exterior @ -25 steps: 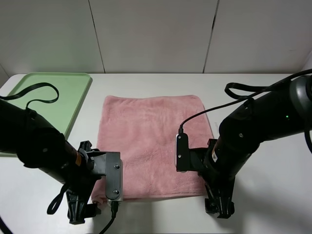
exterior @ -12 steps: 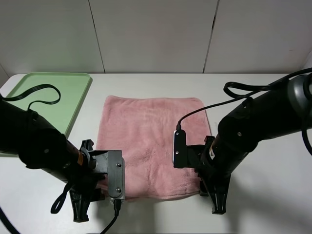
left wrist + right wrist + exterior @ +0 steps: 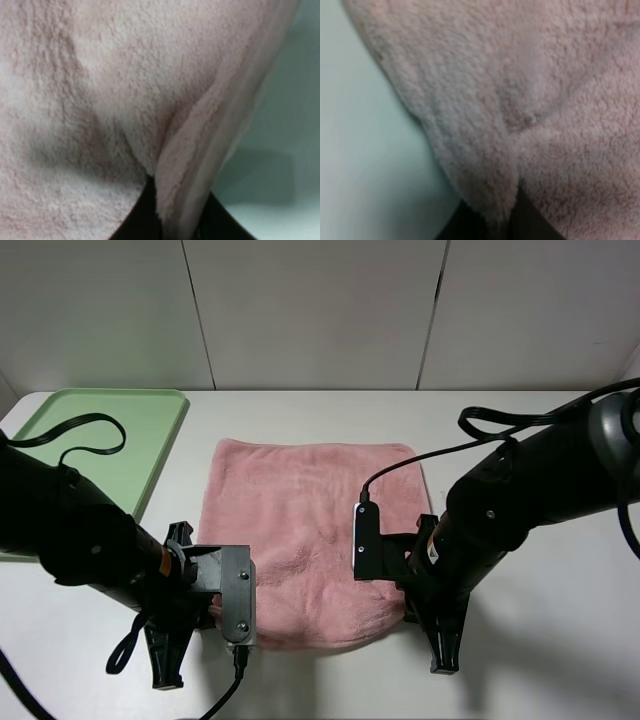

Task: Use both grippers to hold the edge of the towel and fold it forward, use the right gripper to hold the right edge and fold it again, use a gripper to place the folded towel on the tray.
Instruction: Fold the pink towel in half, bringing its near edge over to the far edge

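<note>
The soft, fluffy pink square towel [image 3: 310, 515] lies spread out in the middle of the plain white table [image 3: 300, 405]. Most of it is flat. Its near side is bunched up a little at both corners.

At the near left corner, the left gripper [image 3: 175, 222] is squeezed shut on the edge of the towel [image 3: 235, 105]. A small fold of pink fluff sticks up between its two black fingers [image 3: 142, 215]. The thin stitched hem runs along beside that fold, with white table next to it.

At the near right corner, the right gripper [image 3: 495, 222] is squeezed shut on the towel too. A fat pinch of pink fluff sits between its dark fingers [image 3: 535, 222].

From up high, the big black left arm [image 3: 80, 535] reaches in from the left. Its grey plate with screws [image 3: 236, 605] hangs over the towel's corner. The big black right arm [image 3: 530, 490] reaches in from the right, and a black cable [image 3: 480, 425] loops above it.

The flat, pale green plastic tray [image 3: 150, 425] with a low rim sits at the far left of the table. It is near the towel but does not touch it. Another black cable [image 3: 75, 425] shows in front of it.

Behind the table stands a pale grey wall [image 3: 310, 310] made of panels.
</note>
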Robot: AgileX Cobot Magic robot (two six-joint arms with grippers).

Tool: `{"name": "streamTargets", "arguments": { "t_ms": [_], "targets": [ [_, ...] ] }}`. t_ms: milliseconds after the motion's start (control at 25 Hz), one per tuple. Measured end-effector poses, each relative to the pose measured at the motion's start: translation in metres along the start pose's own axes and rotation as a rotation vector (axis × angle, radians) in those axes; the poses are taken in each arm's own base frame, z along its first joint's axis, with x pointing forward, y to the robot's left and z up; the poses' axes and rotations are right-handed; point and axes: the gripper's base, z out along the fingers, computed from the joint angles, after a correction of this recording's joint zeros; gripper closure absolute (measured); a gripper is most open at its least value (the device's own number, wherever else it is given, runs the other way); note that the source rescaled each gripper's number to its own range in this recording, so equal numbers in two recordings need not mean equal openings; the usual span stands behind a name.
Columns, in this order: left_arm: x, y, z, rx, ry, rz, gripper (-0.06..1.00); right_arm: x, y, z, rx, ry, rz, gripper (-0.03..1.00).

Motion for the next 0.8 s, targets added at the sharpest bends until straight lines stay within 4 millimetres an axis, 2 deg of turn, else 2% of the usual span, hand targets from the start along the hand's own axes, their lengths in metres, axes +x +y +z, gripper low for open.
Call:
{"name": "streamTargets", "arguments": {
  "t_ms": [800],
  "targets": [
    [-0.0001, 0.0002, 0.0001, -0.002, -0.002, 0.001, 0.94, 0.0002, 0.0011, -0.0002, -0.015, 0.006, 0.062, 0.97]
  ]
}}
